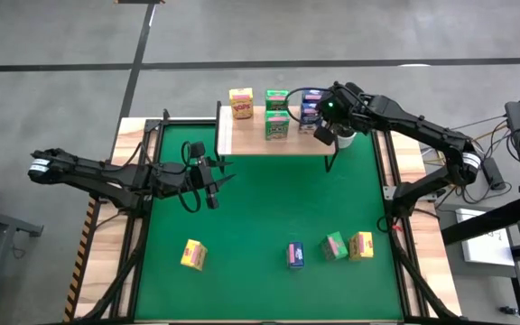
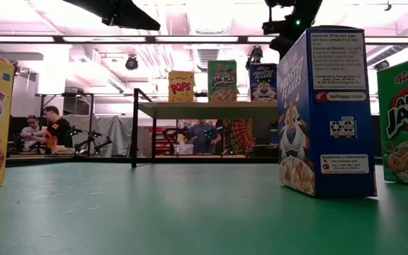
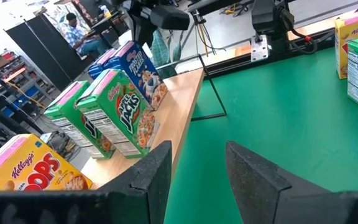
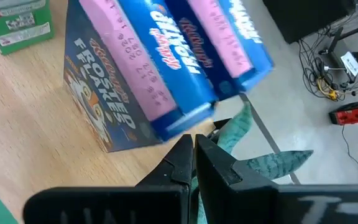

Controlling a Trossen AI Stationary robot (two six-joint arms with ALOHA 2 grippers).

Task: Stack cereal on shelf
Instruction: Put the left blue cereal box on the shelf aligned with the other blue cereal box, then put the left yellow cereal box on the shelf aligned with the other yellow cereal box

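Note:
The shelf [image 1: 273, 144] stands at the table's far edge. On its pale top stand a yellow cereal box [image 1: 240, 103], two green ones [image 1: 277, 114] and two blue ones [image 1: 311, 106]. My right gripper [image 4: 193, 146] is shut and hangs over the shelf's right end, just beside the blue boxes [image 4: 166, 68]. My left gripper [image 1: 212, 187] is open over the green mat at centre left, holding nothing. Two yellow boxes [image 1: 193, 255] [image 1: 361, 245], a blue one [image 1: 295, 255] and a green one [image 1: 335, 246] stand on the mat near the front. My right gripper's shut fingertips [image 4: 185, 149] stand right at the lower end of a blue box's side [image 4: 188, 121], coming slanting down from the table's right. I cannot tell whether they touch it.
A potted plant [image 4: 247, 137] in a white pot [image 1: 346, 138] stands at the shelf's right end, under my right gripper. The shelf's thin black legs [image 3: 213, 93] reach down to the mat. The middle of the mat [image 1: 269, 208] lies bare between shelf and front boxes.

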